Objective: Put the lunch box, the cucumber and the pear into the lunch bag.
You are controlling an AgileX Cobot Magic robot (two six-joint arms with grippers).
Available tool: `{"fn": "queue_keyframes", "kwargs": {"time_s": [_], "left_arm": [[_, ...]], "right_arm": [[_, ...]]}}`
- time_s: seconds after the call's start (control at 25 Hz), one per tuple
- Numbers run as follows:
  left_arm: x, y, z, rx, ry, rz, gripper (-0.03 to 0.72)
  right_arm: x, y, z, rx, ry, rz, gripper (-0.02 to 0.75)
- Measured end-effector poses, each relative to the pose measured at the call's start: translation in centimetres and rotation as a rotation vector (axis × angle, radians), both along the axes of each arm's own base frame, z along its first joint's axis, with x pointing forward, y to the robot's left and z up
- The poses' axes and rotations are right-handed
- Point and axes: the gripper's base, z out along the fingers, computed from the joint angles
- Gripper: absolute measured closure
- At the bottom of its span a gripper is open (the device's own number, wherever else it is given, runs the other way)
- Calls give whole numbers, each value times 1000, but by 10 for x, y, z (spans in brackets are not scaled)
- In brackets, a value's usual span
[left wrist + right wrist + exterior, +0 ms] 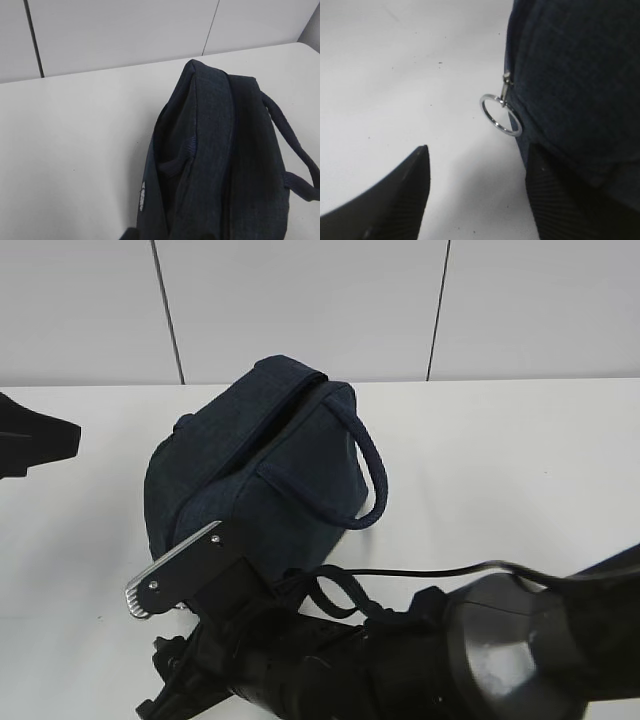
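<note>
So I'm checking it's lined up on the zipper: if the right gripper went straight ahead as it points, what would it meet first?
Most likely the metal pull ring, which hangs between the open fingers' line on the lunch bag's edge. The right gripper has one finger already against the fabric, though depth is unclear.

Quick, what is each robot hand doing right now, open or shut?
Left end effector: not in view; cannot tell.
Right end effector: open, holding nothing, one finger against the lunch bag, the metal pull ring ahead of the gap.

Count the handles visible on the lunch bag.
2. One handle loops out on the right side of the lunch bag; the other handle lies flat against the opposite side. No others show.
</note>
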Motion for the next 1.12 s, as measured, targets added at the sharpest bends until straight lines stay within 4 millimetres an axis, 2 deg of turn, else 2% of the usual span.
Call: {"fn": "queue_keyframes", "kwargs": {"time_s": [0.16,0.56,0.68,0.84,1.12], "left_arm": [[0,0,0,0,-1,0,450],[0,0,0,-1,-2,1,450],[0,0,0,-1,-2,1,450],[0,0,0,-1,-2,1,450],[0,0,0,-1,-2,1,450]], "right_arm": [[5,9,-8,2,-2,-4,256],[8,15,-5,24,-5,-9,256],[11,16,-5,46,-26,-36,256],[19,29,-4,75,-40,-44,256],[22,31,-6,90,-51,-69,256]]}}
